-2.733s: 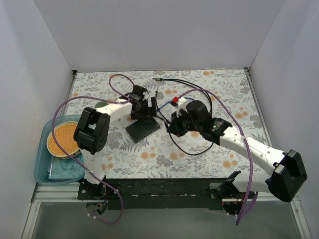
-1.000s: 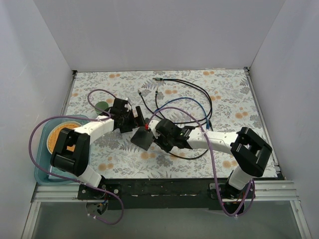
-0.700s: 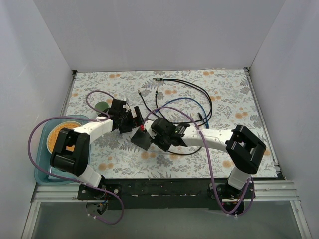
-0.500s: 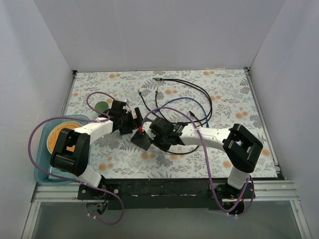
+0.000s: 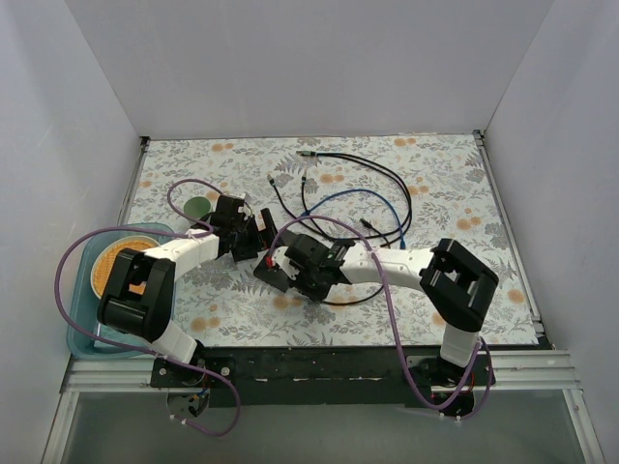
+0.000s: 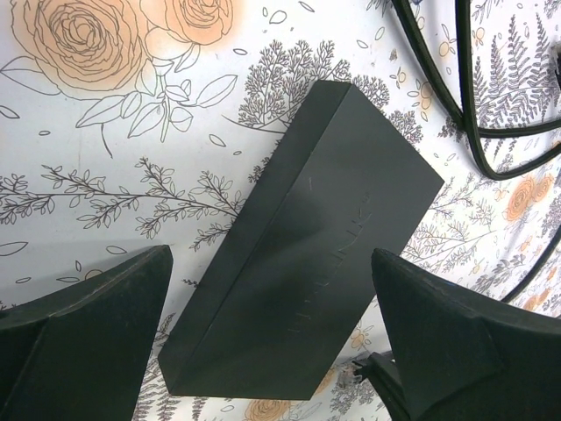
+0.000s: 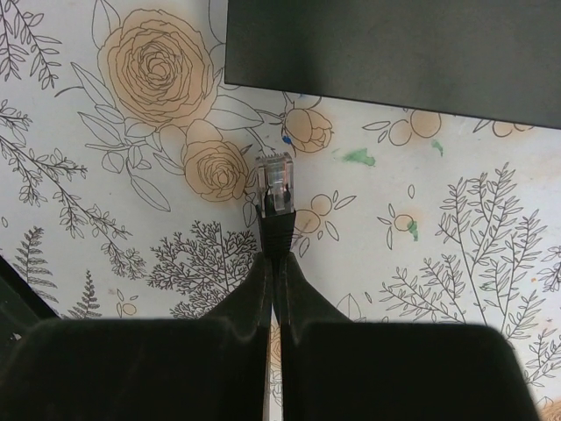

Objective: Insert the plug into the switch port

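Plug [image 7: 276, 188] pinched in right claw [image 7: 273, 267], short of box [image 7: 394, 48] edge; left claw [image 6: 272, 323] spread.

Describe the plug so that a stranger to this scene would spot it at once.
On the flowered tablecloth, find the flat dark grey box. Just short of its edge, the right pincer grips the plug: a clear-tipped connector on a black boot, the only cable end held.

Both arms wear white plastic shells [image 5: 184, 249] with boxy black joints [image 5: 131, 300], looping purple cables [image 5: 393, 319] and matte black wedge-shaped fingers [image 6: 79, 307].
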### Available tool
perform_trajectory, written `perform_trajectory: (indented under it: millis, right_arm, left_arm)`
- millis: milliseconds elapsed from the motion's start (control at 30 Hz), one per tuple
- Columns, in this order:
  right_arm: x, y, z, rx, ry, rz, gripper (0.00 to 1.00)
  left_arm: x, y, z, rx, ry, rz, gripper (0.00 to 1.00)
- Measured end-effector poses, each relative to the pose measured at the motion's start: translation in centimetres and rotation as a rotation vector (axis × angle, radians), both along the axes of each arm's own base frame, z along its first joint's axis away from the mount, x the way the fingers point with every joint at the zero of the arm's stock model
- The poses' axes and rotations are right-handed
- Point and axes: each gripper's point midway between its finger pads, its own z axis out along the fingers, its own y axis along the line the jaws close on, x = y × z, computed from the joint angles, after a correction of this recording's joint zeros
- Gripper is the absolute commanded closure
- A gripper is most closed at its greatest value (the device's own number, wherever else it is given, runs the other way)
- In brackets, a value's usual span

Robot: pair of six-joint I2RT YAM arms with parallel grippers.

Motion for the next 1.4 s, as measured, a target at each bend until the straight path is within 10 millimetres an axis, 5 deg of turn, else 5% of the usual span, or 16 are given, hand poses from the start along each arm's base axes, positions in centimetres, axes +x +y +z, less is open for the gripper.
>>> perform_trajectory:
  millis: [1400]
  right_arm:
    - [2.0,1.1,-0.6,-0.102,-0.031,-0.056,0.99]
  left_arm:
    - [0.4,0.2,-0.1,-0.025,-0.014,0.008,0.02]
